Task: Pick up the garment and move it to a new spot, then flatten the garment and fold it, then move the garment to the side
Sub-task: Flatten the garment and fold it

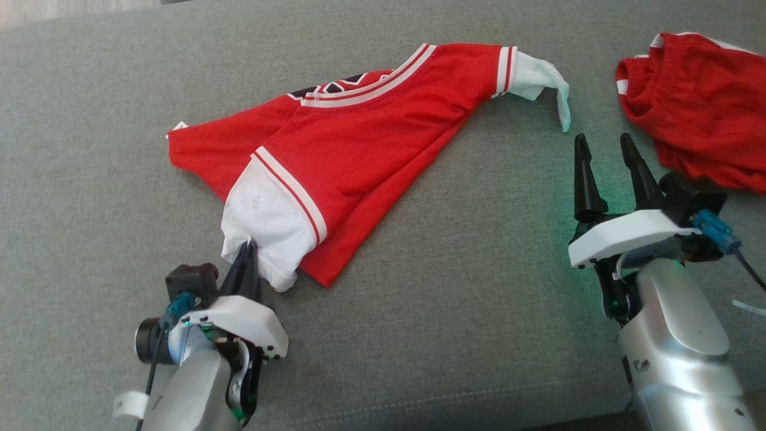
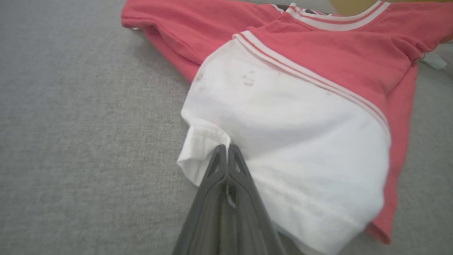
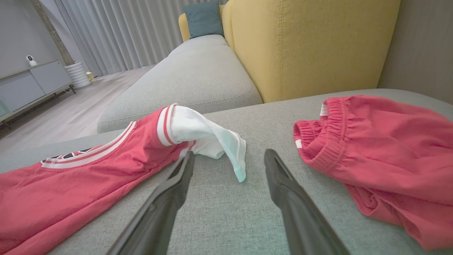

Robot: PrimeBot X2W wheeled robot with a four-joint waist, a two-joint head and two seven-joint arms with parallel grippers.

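**Red shirt on grey cushion**

Item: shirt (image 1: 359, 137), red with white sleeves, crumpled mid-cushion (image 1: 449, 299). My left end effector (image 1: 246, 254) is clamped on the near sleeve (image 1: 263, 221) at its hem. My right end effector (image 1: 601, 146) gapes empty, just beside the far sleeve (image 1: 541, 78). Shorts (image 1: 700, 102) lie at my right.

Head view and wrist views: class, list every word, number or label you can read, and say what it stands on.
No text reads in full.
Black print beside the collar of the red jersey: mostly folded under, unreadable.
Small dark mark on the right forearm: too small to read.
Red shorts: no print shows.
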